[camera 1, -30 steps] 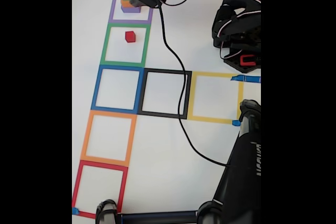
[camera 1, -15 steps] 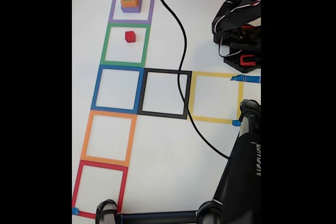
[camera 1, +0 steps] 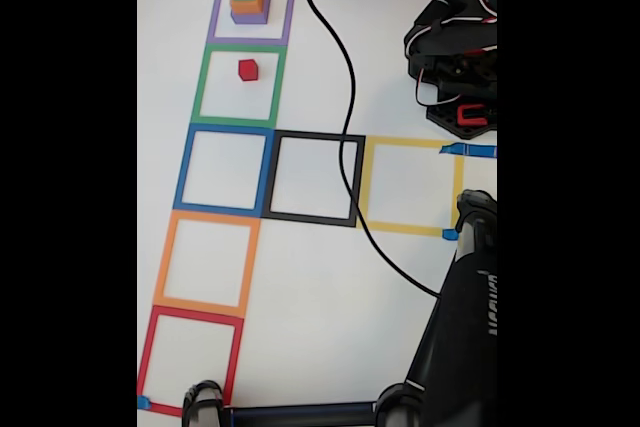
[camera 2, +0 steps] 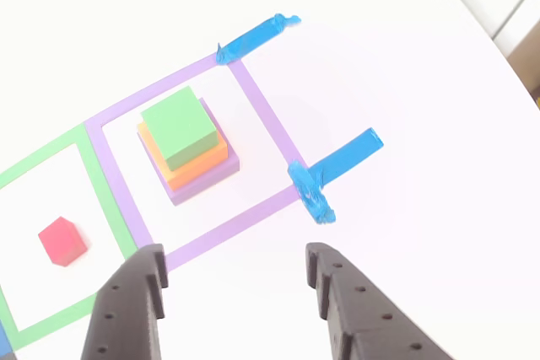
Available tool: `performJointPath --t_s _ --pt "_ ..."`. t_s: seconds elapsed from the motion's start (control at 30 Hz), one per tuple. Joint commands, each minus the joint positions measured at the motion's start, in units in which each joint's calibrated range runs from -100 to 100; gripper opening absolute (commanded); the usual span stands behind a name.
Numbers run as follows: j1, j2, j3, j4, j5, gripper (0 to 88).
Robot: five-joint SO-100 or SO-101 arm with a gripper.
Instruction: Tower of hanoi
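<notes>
We've got the gripper (camera 2: 236,271) wide open, empty. Green block (camera 2: 178,126) tops orange (camera 2: 198,164), purple block (camera 2: 207,180) mostly hidden; red cube (camera 2: 62,240) sits apart.

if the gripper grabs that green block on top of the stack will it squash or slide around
The green block looks solid with flat sides, so it probably stays stiff between the open gripper fingers. It merely rests on the orange block, so a sideways nudge would likely slide it off rather than tip it.
</notes>
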Motion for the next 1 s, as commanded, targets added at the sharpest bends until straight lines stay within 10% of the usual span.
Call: performJointPath --t_s 0.0,0.97 --pt "-1.3 -5.9 16.1 -20.5 0.0 23.5" --pt "-7.0 33.5 41.8 -97.6 0.0 27.9"
